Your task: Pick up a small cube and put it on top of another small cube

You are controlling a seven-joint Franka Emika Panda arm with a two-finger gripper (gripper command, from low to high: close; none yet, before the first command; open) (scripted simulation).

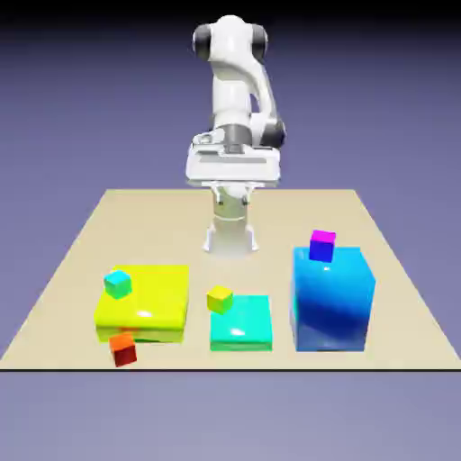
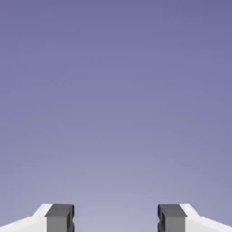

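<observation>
The small cube (image 1: 123, 348), red-sided with an orange top, rests on the table near its front edge, just in front of the big yellow block (image 1: 144, 304). Other small cubes: a cyan-green one (image 1: 117, 284) on the yellow block, a yellow one (image 1: 220, 299) on the teal block (image 1: 243, 324), and a magenta-and-blue one (image 1: 322, 245) on the tall blue block (image 1: 333, 299). My gripper (image 1: 234, 171) hangs high at the table's far side, well away from every cube. In the hand view the gripper (image 2: 115, 218) is open, and only backdrop shows between its grey fingertips (image 2: 59, 218).
Three big blocks stand in a row across the front half of the tan table (image 1: 81, 236): yellow on the exterior view's left, low teal in the middle, tall blue on the right. The robot's base (image 1: 230, 236) stands behind them.
</observation>
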